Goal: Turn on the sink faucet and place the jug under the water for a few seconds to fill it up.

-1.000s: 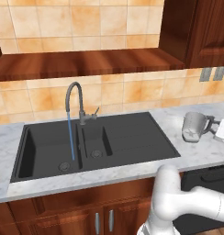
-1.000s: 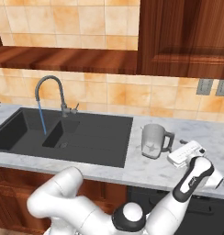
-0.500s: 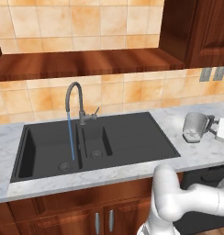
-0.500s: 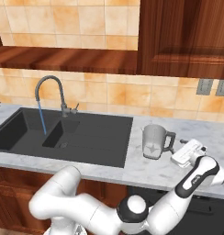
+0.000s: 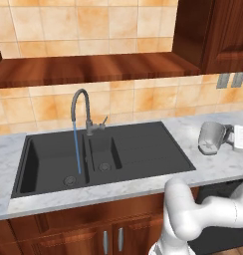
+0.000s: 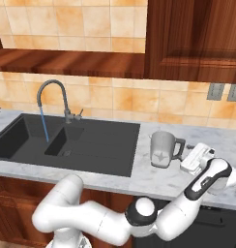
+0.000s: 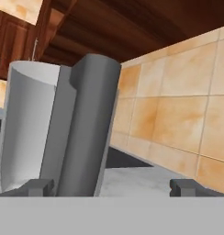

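The jug [image 6: 162, 148] stands upright on the marble counter right of the sink [image 6: 105, 145], its loop handle [image 7: 88, 124] turned to the right. My gripper [image 6: 188, 156] is level with that handle, just to its right, and open. In the hand view the jug [image 7: 29, 128] looms close and the handle sits between the two fingertips [image 7: 38, 187], nearer the left one; no finger touches it. The sink faucet [image 5: 81, 107] arches over the large bowl with its lever raised, and the water [image 5: 77, 149] runs in a thin blue stream to the drain. The jug [image 5: 211, 138] and gripper [image 5: 233, 137] are at the far right.
A tiled backsplash [image 6: 139, 101] and a wall outlet [image 6: 215, 91] lie behind the counter. Wooden cabinets [image 6: 192, 38] hang above. The counter edge [image 6: 154, 191] runs close in front of the jug. The ribbed drainboard [image 5: 148, 149] separates the bowls from the jug.
The hand has crept a little left toward the jug's handle. The jug has shifted slightly right; the faucet and water stream are unchanged.
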